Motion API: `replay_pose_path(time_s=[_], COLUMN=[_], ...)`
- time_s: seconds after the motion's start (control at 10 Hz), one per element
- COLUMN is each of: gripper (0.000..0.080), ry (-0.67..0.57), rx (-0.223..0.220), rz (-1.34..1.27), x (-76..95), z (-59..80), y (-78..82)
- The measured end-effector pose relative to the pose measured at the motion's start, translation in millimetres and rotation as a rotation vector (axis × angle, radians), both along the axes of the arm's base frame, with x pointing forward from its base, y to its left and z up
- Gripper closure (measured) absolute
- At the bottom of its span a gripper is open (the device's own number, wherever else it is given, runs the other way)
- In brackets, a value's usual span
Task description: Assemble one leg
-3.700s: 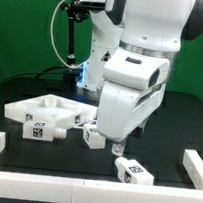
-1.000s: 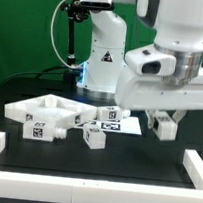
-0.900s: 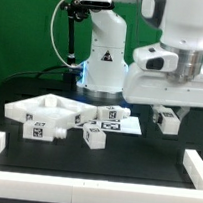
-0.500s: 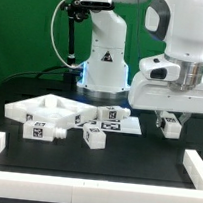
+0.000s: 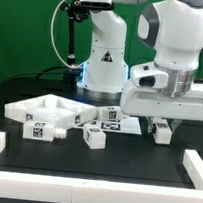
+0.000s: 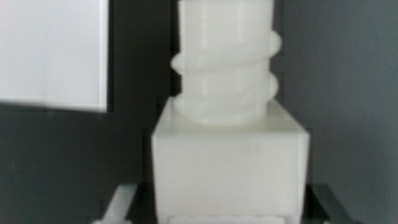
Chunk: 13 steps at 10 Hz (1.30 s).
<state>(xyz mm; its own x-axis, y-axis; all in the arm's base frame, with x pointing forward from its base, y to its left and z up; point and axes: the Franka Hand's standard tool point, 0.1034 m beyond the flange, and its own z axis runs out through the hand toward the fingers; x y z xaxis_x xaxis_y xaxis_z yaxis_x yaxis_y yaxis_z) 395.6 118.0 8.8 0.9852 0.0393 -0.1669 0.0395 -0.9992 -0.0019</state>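
Gripper [image 5: 164, 125] jaws are clamped on a leg [image 5: 164, 134], holding it low near the dark table [image 5: 134, 165], right of centre in the exterior view. The wrist view shows the leg [image 6: 226, 150] close up: a square block with a threaded peg. A second leg [image 5: 93, 138] lies at lower centre, just beside the white panel [image 5: 38, 112] on the left.

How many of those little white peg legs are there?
3. The held leg is in the pincer; the front leg sits on the table by the white panel; the back leg lies just behind it. Others may be hidden.
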Motion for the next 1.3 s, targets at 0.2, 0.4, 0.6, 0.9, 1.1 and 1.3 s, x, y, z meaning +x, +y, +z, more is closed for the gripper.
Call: replay_pose_path(time_s=[0.2, 0.4, 0.6, 0.9, 1.1, 1.3], gripper=[0.0531, 0.0531, 0.0238, 0.0155, 0.0151, 0.0151], ry=[-0.010, -0.010, -0.010, 0.039, 0.026, 0.035], rx=[0.002, 0.002, 0.003, 0.018, 0.027, 0.026], rz=[0.003, 0.007, 0.013, 0.025, 0.017, 0.030], x=[-1.6, -1.6, -1.2, 8.1, 17.2, 13.3], z=[-0.5, -0.6, 0.0, 47.7, 74.0, 66.1], y=[2.6, 2.7, 1.8, -43.9, -65.6, -60.4])
